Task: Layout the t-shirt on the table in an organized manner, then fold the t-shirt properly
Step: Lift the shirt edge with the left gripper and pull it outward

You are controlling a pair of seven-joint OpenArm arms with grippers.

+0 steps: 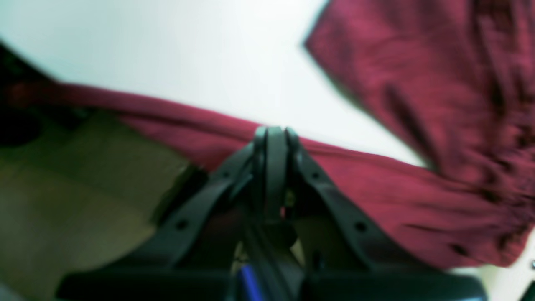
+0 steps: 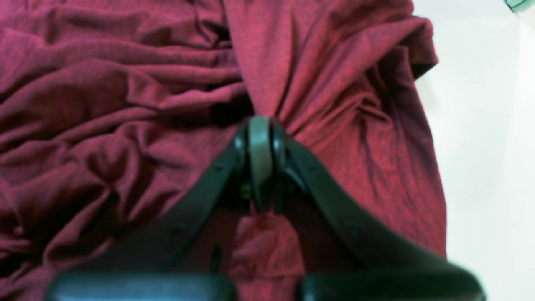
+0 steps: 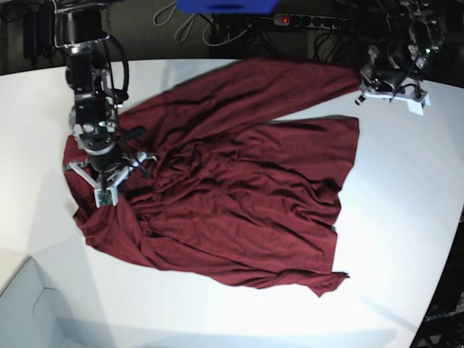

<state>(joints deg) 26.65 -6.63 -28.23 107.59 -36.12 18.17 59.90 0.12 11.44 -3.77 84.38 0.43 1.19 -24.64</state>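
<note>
Stretching the t-shirt (image 3: 239,196) flat: left gripper (image 1: 273,136) pinches its hem upper right, right gripper (image 2: 260,125) clamps bunched cloth far left, above the table (image 3: 406,217).

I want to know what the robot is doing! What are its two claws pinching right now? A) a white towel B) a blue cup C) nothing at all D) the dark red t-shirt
D: the right claw and the left claw are each shut on a fold of the t-shirt.
</note>
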